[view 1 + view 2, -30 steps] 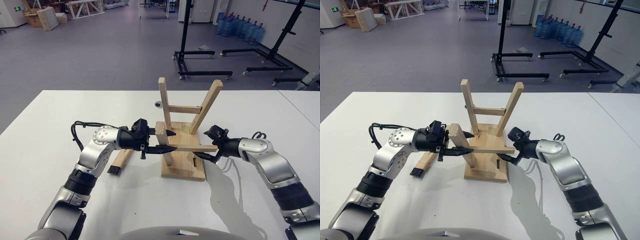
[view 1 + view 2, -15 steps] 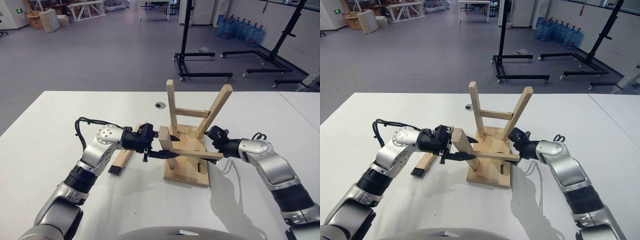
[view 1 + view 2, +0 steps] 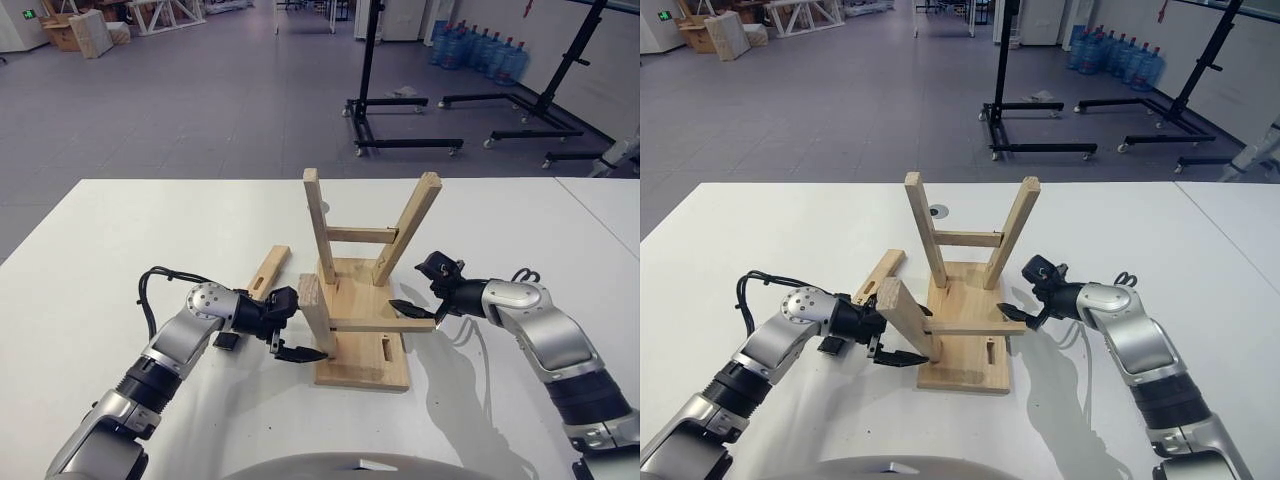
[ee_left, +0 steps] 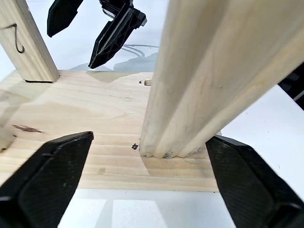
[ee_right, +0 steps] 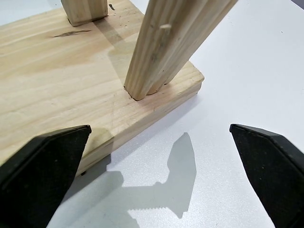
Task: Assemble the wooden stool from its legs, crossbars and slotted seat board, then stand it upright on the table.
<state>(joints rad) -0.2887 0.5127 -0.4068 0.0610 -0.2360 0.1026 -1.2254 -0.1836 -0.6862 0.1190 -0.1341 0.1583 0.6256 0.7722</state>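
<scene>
Flanking the slotted seat board (image 3: pixel 372 368), both forearms lie low over the white surface (image 3: pixel 120 230), elbows bent outward. The left gripper (image 4: pixel 149 138), at the board's left edge, is spread wide around the near leg (image 3: pixel 316 312), whose top tilts leftward. The right gripper (image 3: pixel 402 316), at the board's right edge, is wide too, near the right end of a crossbar (image 3: pixel 375 325) running level above the board. At the board's far edge two legs (image 3: pixel 316 225) rise, splayed apart and joined by a second crossbar (image 3: pixel 361 236). Left of the board a loose piece (image 3: pixel 266 272) lies flat. Up close, the right wrist view shows a corner leg (image 5: pixel 156 57).
</scene>
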